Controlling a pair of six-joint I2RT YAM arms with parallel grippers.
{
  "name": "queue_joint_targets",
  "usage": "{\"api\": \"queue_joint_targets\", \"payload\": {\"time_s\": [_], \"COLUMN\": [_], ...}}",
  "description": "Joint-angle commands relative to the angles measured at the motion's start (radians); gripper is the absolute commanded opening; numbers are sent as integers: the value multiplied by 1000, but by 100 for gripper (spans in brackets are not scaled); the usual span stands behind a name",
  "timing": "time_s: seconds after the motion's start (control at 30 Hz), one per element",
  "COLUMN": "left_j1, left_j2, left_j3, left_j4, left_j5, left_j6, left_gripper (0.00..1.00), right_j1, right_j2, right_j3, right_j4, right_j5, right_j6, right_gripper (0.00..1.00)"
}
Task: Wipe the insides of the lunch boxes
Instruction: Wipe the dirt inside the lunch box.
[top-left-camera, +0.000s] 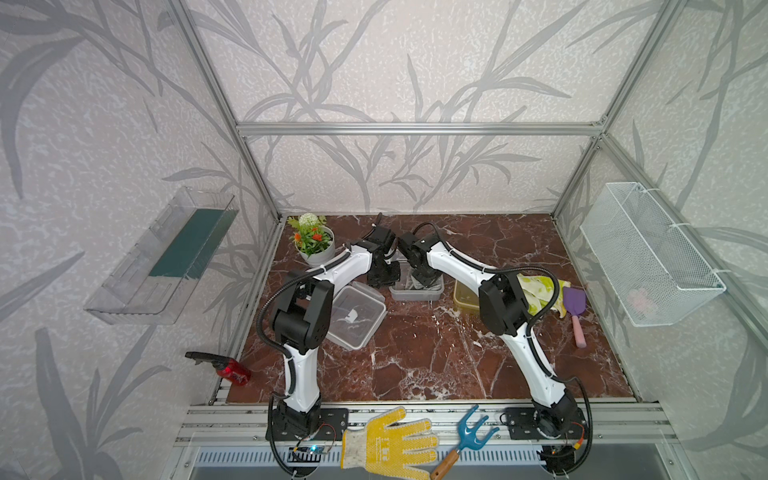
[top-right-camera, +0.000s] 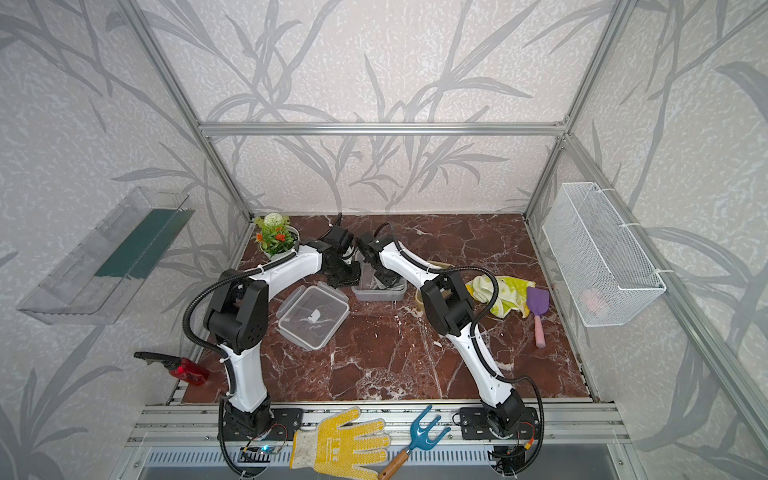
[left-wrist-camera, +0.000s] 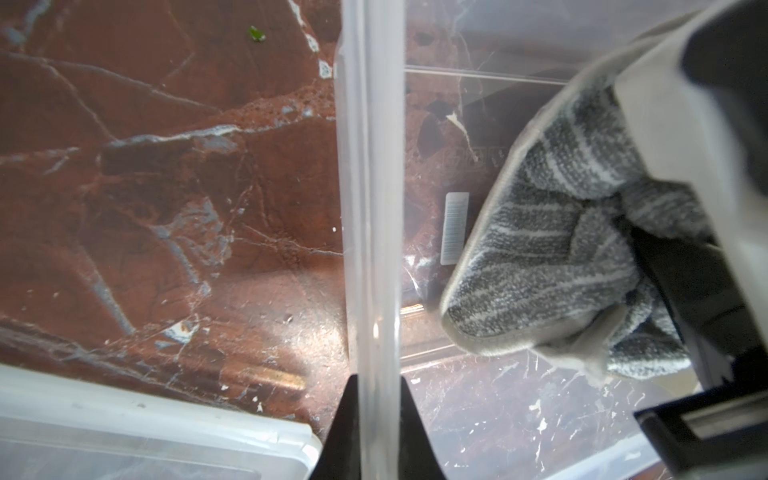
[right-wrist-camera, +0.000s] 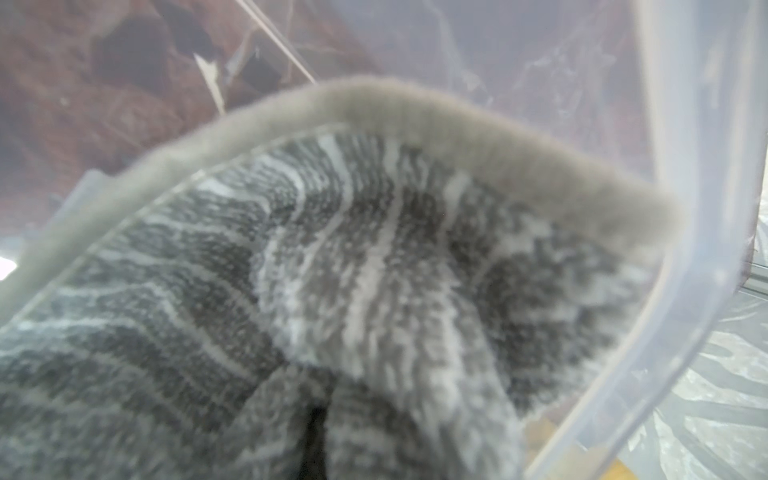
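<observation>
The left gripper (left-wrist-camera: 376, 390) clamps the thin translucent rim of the clear greyish lunch box (top-left-camera: 415, 294). Inside it, the right gripper (top-left-camera: 424, 277) pinches a fluffy striped cloth (left-wrist-camera: 552, 249) near the rounded corner.

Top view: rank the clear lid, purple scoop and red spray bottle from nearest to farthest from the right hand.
1. Clear lid, just left of the right hand gripping the cloth in the grey lunch box.
2. Purple scoop, far right.
3. Red spray bottle, front-left corner.

Top views high over the whole table (top-left-camera: 415, 353); wrist views close on one lunch box (left-wrist-camera: 374, 208).
</observation>
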Motion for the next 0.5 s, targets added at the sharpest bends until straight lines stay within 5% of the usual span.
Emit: {"api": "queue_joint_targets", "payload": {"time_s": [0.0, 0.2, 0.47], "left_j1": [26, 50, 106], "left_j2": [-46, -52, -81], "left_j3": [-4, 0, -28], "left_j4": [-16, -56, -59], "left_j5": [-13, -44, -51], "left_j6": [-6, 11, 21], "left_gripper": [11, 12, 14], "right_j1": [5, 16, -27], "right_j2": [-23, -118, -202], "right_j3": [-28, -117, -64], "right_j4": [16, 167, 238], "right_j5": [-108, -404, -567], "right_j6": [-15, 83, 177], "right_gripper": [6, 2, 0]}}
